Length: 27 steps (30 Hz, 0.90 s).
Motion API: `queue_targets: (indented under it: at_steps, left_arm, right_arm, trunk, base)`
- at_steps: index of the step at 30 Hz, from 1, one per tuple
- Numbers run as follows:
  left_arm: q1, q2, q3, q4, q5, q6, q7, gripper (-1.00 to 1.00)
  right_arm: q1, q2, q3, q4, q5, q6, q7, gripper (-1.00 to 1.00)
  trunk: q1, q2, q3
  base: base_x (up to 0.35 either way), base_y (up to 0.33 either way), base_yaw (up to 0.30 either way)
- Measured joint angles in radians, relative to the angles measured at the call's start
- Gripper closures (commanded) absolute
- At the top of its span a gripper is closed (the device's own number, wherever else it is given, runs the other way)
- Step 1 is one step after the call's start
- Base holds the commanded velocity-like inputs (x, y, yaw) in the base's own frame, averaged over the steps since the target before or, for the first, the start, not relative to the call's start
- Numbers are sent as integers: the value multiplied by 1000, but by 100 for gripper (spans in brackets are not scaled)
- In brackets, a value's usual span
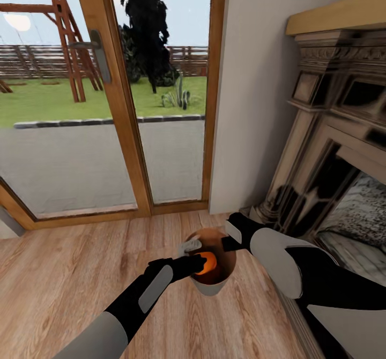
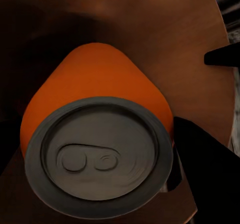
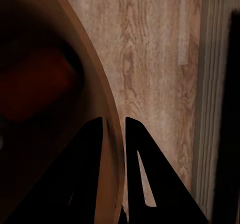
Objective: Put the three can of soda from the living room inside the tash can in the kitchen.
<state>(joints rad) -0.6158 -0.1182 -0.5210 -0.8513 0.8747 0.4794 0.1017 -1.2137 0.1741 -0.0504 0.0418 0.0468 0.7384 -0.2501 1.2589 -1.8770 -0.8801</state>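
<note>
Head view: left tool reaches from the left over the mouth of the trash can, clenched on an orange soda can; the can sits within the ring of the rim, above the brown interior, and seems to lie on its side along the tool's line of reach. The bin stands on the wood floor close to the foot of the fireplace, with the glass doors beyond. Right tool meets the bin's rim on the fireplace side. Left wrist view: the soda can fills the foreground, grey lid and pull tab facing the camera, orange body running away toward the bin's brown inner wall; its long axis therefore follows the fingers, pointing into the bin. Right wrist view: right tool has a dark finger on either side of the trash can rim, pinched on it, floor boards on the outer side. Judgement: the can is already over the opening, so the coming move is a straight release downward; the left arm is the acting one, the right steadies the bin.
</note>
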Motion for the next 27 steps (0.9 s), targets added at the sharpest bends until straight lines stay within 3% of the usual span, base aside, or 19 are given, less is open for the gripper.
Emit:
queue_targets:
  at_steps: [6, 16, 17, 21, 27]
  left_arm:
    - [0, 0, 0, -7, 1, -1, 0, 100]
    - [0, 2, 0, -13, 2, -3, 12, 100]
    - [0, 2, -1, -14, 3, -9, 14, -100]
    - [0, 2, -2, -15, -7, -21, 20, -100]
    - [1, 5, 0, -23, -50, -23, 18, -100]
  right_arm:
    - [0, 0, -6, 0, -1, 1, 41, 100]
    - [0, 0, -2, 0, -2, 2, 49, 100]
    - [0, 0, -5, -1, 0, 2, 49, 100]
    - [0, 0, -10, -1, 0, 2, 49, 100]
    - [0, 0, -19, -1, -4, 2, 50, 100]
  trunk:
    - [0, 0, 0]
    - [0, 0, 0]
    - [0, 0, 0]
    - [0, 0, 0]
    - [0, 0, 0]
  base:
    - [0, 0, 0]
    - [0, 0, 0]
    - [0, 0, 0]
    - [0, 0, 0]
    - [0, 0, 0]
